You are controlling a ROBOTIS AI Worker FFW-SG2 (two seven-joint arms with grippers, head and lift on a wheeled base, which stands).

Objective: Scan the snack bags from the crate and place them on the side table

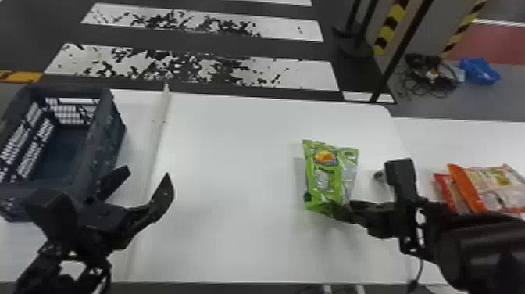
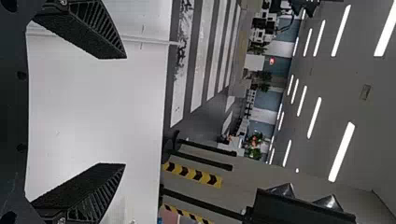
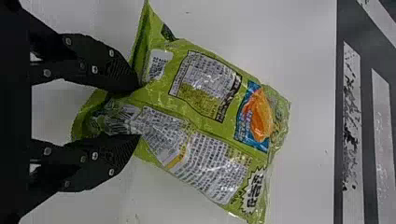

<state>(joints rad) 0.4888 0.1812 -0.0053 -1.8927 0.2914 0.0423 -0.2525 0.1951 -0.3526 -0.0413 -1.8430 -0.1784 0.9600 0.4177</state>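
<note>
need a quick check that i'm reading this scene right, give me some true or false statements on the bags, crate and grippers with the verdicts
1. The right gripper holds the green bag by one end. True.
2. The crate stands on the robot's right. False: it stands on the robot's left.
3. A red bag lies partly under an orange bag. True.
4. Those two bags lie in the crate. False: they lie on the side table.
5. The left gripper has its fingers spread apart. True.
</note>
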